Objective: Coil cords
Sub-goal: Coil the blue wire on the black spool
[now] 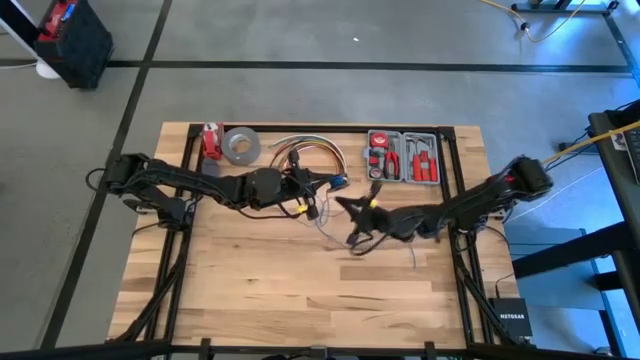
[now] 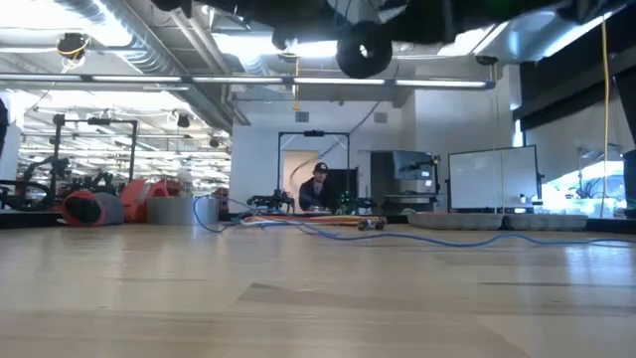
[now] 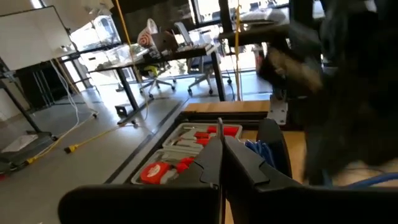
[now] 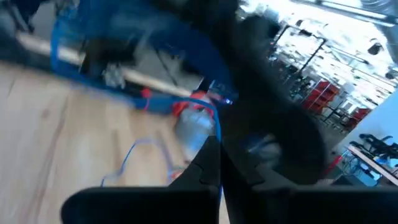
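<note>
My left gripper point(image 1: 322, 185) is over the middle of the table point(image 1: 300, 290), near the back, just beside the arched bundle of coloured cables point(image 1: 305, 150). In the left wrist view its two fingers point(image 3: 214, 158) are pressed together, and I cannot tell if something thin is between them. My right gripper point(image 1: 352, 222) is just to the right of it, a little nearer the front edge. Its fingers point(image 4: 214, 165) also stand together; whether they pinch the cord, I cannot tell.

The cord point(image 1: 325, 215) is a thin bluish wire on the wood between and under my two grippers, and one loose end point(image 1: 412, 258) goes toward the front right. In the low view it lies as a long blue line point(image 2: 467, 239) across the far table.

The tool case point(image 1: 402, 157) lies open at the back right of the table. It holds tools with red handles point(image 3: 193, 163), each in its own place. Beside the cables at the back left there are a roll of grey tape point(image 1: 240, 146) and a small red object point(image 1: 210, 140).
</note>
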